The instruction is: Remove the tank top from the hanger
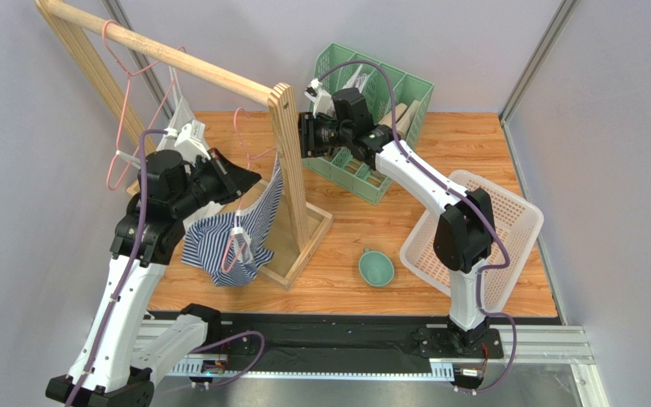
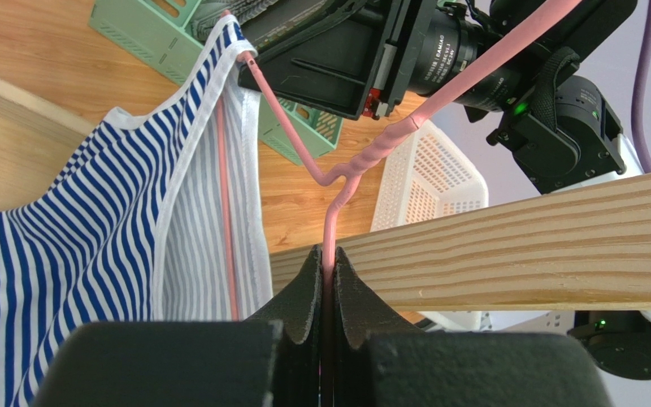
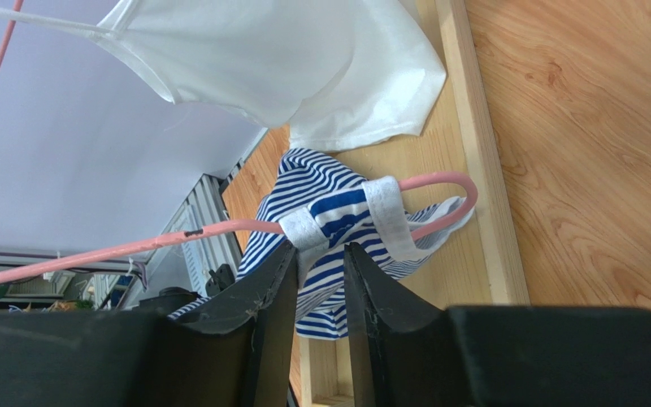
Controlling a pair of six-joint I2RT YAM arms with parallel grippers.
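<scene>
Left gripper (image 2: 327,254) clenched on pink hanger (image 2: 371,153) wire. Striped tank top (image 1: 231,233) draped on that hanger, at 8 o'clock from wooden post (image 1: 291,161). Right gripper (image 3: 319,254) at 3 o'clock from post top, jaws narrowly apart beside white-edged strap (image 3: 303,227) (gripping or not: cannot tell).

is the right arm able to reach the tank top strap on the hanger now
Probably yes: the right gripper sits at the striped tank top where a strap loops over the pink hanger, nothing between them; the left gripper clamps the hanger.
</scene>
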